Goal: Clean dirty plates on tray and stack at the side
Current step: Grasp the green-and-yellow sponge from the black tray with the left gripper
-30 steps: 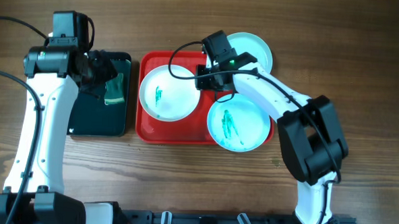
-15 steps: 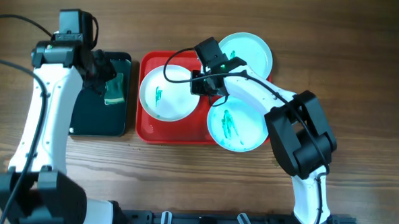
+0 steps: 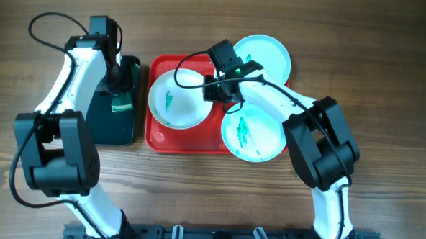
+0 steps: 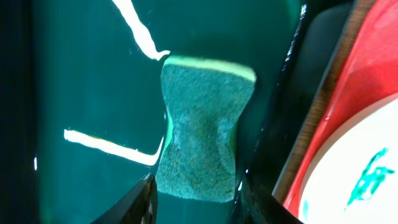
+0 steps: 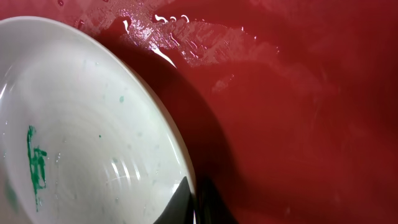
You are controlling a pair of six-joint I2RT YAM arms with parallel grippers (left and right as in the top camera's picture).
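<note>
The cream-white plate with a green smear lies on the left of the red tray. My right gripper is shut on its right rim; the right wrist view shows one finger on top of the plate and one under the rim. A smeared cyan plate sits at the tray's right front. Another smeared cyan plate lies at the tray's back right corner. My left gripper is open, its fingers straddling the near end of a green sponge.
The sponge lies in a dark green-black tray left of the red tray. The red tray floor is wet. The left wrist view shows the red tray's rim and the white plate at right.
My right gripper moved down and shut on the white plate's rim, then held still. My left arm swung round and its wrist came over the sponge. The plates and sponge stayed put.
</note>
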